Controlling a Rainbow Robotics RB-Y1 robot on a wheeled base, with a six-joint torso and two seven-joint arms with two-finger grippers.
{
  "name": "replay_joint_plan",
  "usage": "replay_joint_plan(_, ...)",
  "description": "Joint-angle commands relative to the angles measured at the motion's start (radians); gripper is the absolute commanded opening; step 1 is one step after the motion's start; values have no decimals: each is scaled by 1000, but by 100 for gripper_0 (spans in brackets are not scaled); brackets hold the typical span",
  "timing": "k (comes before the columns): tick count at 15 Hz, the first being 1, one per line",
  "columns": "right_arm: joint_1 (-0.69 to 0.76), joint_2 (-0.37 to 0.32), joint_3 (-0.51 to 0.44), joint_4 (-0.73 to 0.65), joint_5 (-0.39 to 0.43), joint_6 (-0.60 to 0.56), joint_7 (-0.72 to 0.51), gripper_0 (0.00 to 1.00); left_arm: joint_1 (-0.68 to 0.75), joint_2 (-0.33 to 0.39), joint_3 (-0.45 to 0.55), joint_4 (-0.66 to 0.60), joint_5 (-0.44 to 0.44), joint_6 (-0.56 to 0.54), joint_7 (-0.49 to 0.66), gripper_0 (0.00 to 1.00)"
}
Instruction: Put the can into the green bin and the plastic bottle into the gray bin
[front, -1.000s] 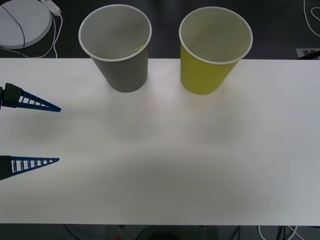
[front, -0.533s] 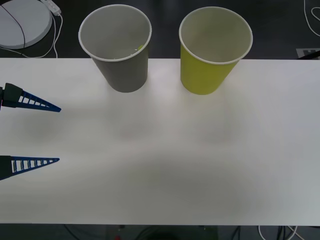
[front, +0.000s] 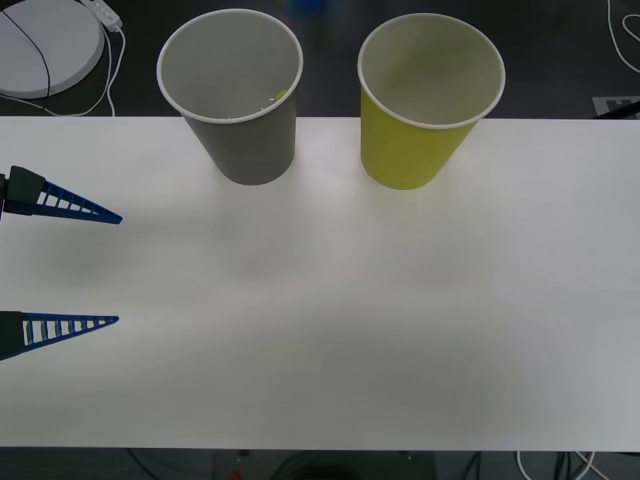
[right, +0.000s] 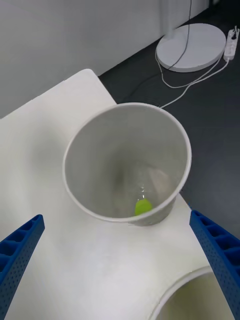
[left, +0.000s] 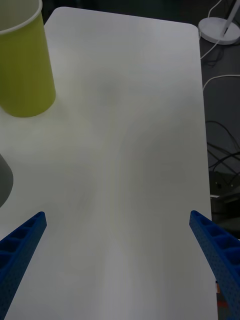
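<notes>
A white worktop (front: 330, 330) stands over dark floor; at its far edge the gray bin (front: 232, 90) and the green bin (front: 428, 95) stand upright, side by side and apart. The left hand (front: 60, 265) hangs at the worktop's left edge, fingers spread and holding nothing. From the front the gray bin shows just a lime-green speck inside; the right wrist view looks straight down into it and shows the plastic bottle (right: 142, 202) lying at the bottom, its clear body hard to make out; the right hand (right: 120, 260) hovers above, fingers spread wide. A white round lamp base (front: 45, 45) and cables lie on the floor behind.
</notes>
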Motion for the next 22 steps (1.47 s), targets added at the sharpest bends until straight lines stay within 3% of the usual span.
replay_joint_plan(1, 69, -77, -19, -64, -74, 0, 116, 100, 0, 0, 0, 0, 0, 0, 0, 100)
replay_joint_plan(11, 396, -304, -263, -276, -158, -112, 432, 100, 0, 0, 0, 0, 0, 0, 0, 100)
replay_joint_plan(18, 775, -402, -568, -417, -175, -176, 602, 100, 0, 0, 0, 0, 0, 0, 0, 100)
replay_joint_plan(22, 1051, -413, -815, -532, -128, -176, 623, 100, 0, 0, 0, 0, 0, 0, 0, 100)
